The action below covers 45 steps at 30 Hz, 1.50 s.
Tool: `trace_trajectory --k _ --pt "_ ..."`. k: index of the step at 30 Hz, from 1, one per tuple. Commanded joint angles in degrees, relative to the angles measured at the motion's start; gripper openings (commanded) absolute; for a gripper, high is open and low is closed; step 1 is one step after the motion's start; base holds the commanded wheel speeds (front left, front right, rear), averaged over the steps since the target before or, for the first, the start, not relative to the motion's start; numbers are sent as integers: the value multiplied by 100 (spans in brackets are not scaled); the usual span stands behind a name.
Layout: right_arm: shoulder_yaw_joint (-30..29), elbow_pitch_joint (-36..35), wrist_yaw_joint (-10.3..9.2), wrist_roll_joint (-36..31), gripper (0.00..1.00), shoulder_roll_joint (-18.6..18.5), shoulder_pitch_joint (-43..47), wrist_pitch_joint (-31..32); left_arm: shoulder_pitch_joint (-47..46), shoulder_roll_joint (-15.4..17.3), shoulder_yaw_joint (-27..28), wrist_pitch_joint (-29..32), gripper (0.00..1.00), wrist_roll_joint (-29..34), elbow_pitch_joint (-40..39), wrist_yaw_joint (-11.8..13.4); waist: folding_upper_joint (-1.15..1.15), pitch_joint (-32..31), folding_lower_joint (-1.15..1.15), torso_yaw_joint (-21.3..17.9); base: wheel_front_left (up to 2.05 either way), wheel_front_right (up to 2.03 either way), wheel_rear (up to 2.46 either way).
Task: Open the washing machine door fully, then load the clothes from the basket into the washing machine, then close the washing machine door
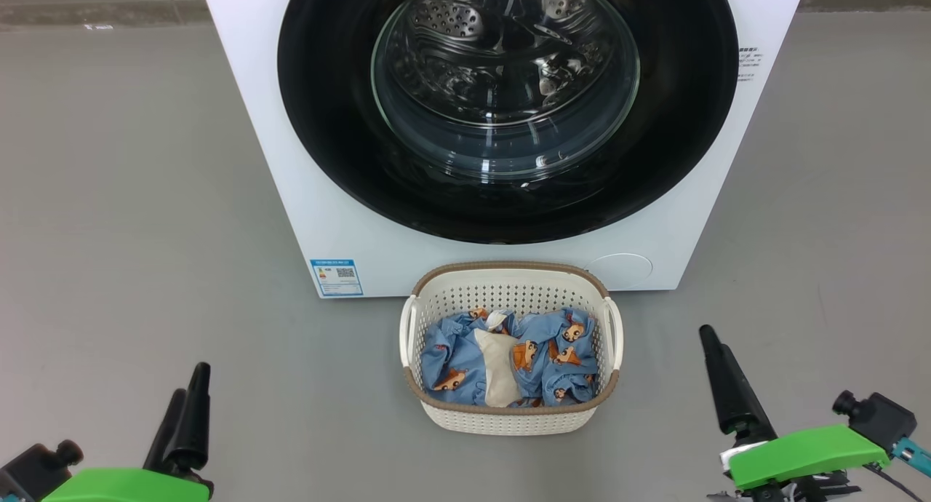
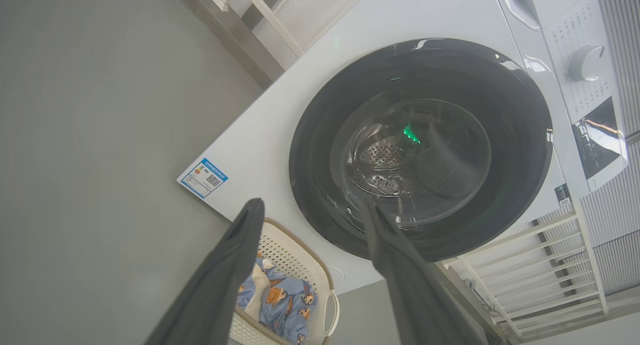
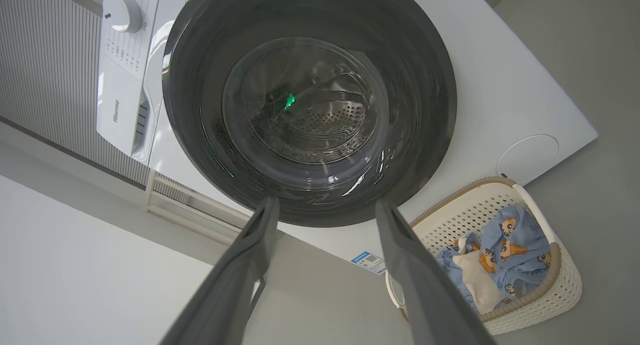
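Observation:
The white washing machine (image 1: 247,87) stands ahead with its round glossy black washing machine door (image 1: 327,124) shut flat against the front. Close before it on the floor sits the cream basket (image 1: 509,269), holding the clothes (image 1: 553,356): blue printed fabric with a beige cloth (image 1: 498,367) on top. My left gripper (image 1: 190,380) hovers low at the left of the basket, open and empty. Its fingers (image 2: 240,245) stand wide apart, pointing at the door (image 2: 320,150). My right gripper (image 1: 716,356) is to the basket's right, also open and empty, its fingers (image 3: 400,245) spread below the door (image 3: 200,110).
Grey floor (image 1: 131,196) lies on both sides of the machine. A blue label (image 1: 336,277) and a round cover (image 1: 620,269) mark the lower front. The control dial (image 2: 585,63) sits on the top panel. A white slatted rack (image 2: 540,280) stands beside the machine.

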Motion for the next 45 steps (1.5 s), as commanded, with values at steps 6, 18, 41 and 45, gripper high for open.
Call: trace_trajectory --k 6,18,41,45 --pt "231 -148 5 -1046 100 -12 -346 -152 -220 255 39 -177 100 832 -231 -14 0 -18 0 -5 0 0 0" --pt "178 -105 6 -2309 100 -9 -392 -327 -217 329 -38 -366 100 1562 -238 -16 0 -31 0 -26 0 0 0" --pt "440 -135 7 -3961 100 -1 -506 -694 -219 568 -149 -762 100 2508 -280 -19 0 -31 0 -46 0 0 0" --pt "515 -155 7 -4252 100 0 -526 -758 -215 642 -204 -831 100 2691 -286 -20 0 -32 0 -58 0 0 0"
